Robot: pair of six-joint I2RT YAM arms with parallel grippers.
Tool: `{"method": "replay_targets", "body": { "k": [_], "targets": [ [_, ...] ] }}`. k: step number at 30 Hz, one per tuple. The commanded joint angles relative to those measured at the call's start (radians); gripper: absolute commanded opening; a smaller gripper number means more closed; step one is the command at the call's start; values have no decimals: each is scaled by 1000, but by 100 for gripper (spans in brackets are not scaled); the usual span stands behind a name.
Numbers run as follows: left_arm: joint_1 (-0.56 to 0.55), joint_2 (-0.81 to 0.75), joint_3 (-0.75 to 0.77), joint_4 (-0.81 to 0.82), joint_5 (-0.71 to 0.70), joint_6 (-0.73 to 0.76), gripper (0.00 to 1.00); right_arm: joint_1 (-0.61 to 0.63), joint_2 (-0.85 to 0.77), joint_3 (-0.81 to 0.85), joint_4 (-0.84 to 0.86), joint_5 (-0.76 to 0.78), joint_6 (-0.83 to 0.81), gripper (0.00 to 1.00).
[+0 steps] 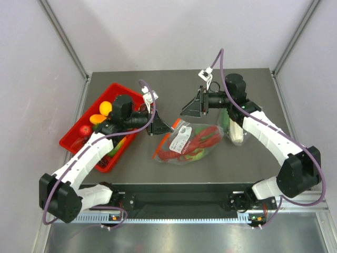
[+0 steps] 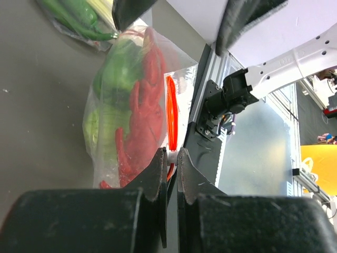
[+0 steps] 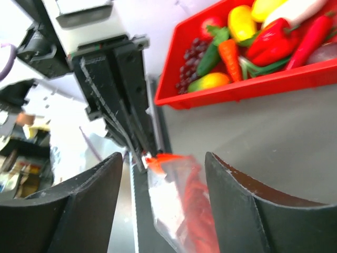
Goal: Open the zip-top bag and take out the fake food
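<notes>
Left end effector (image 2: pixel 172 154) pinching zip-top bag (image 2: pixel 179 84), corner hidden

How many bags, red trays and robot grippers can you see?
bags: 2, the zip-top bag and a second bag
red tray: 1
grippers: 2, the left gripper and the right gripper
total: 5
</notes>
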Motion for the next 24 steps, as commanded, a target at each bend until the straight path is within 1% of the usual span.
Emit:
{"method": "replay_targets", "body": {
  "k": [1, 8, 13, 16, 18, 19, 20, 22, 23, 24],
  "targets": [
    [5, -18, 62, 44, -2, 1, 0, 2, 5, 56, 18, -124, 0, 64],
    [6, -10, 62, 70, 12, -18, 0, 39, 3, 46, 12, -142, -16, 65],
    [6, -4, 62, 72, 24, -22, 0, 80, 45, 62, 19, -132, -19, 65],
    [6, -2, 65, 72, 27, -24, 0, 103, 69, 81, 15, -124, -27, 65],
    [6, -1, 67, 68, 27, -22, 0, 111, 77, 88, 9, -121, -33, 62],
    [8, -2, 65, 68, 25, -22, 0, 119, 82, 90, -3, -121, -42, 60],
    [8, -2, 64, 68, 25, -22, 0, 123, 83, 93, -4, -113, -50, 53],
    [6, -2, 62, 68, 25, -24, 0, 132, 83, 95, -59, -106, -75, 41],
    [8, -2, 60, 68, 24, -24, 0, 134, 83, 96, -68, -102, -81, 31],
    [8, -4, 57, 68, 24, -24, 0, 134, 83, 96, -79, -102, -87, 27]
  ]
}}
